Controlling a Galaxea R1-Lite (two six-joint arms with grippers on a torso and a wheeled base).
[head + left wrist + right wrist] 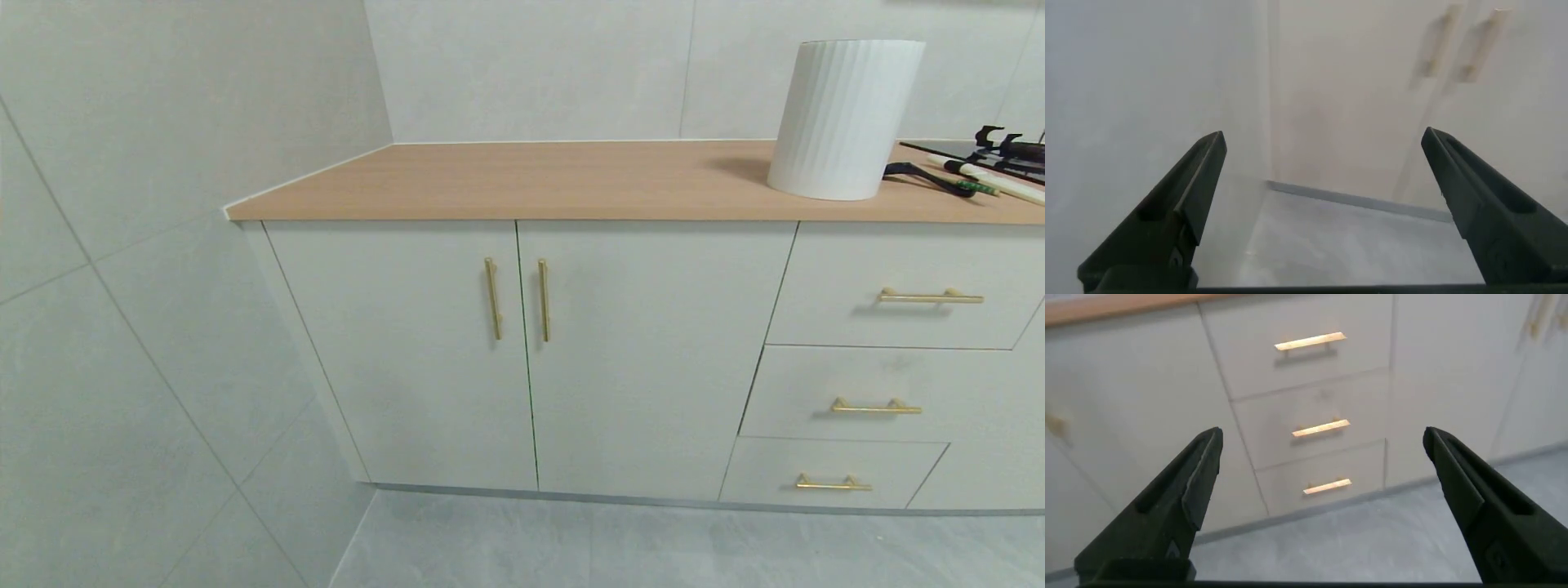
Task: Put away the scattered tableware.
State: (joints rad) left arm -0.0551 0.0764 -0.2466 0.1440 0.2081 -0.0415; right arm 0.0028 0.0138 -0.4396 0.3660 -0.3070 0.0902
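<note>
Left gripper [1321, 139] sits low before the 2 cabinet doors [408, 351], jaws wide, empty. Tableware [1000, 183] lies at the countertop's [531, 180] right end, beside the white holder [845, 118]. Right gripper [1321, 433], equally wide and empty, faces 3 drawers [1306, 384]: it should rise above the edge first.

we see a matt wood-grain countertop [531, 180], smooth matt cabinet doors [653, 359], shiny brass-coloured metal handles [931, 297], a ribbed matt white cylinder [845, 118], smooth wall tiles [163, 122].

i'm seeing a wood counter [531, 180] ahead, two closed doors [408, 351] under it, gold handles [493, 298] side by side at the seam; three drawers [800, 384] stacked to their right, grey floor [653, 547] below, tiled wall [163, 245] left.
</note>
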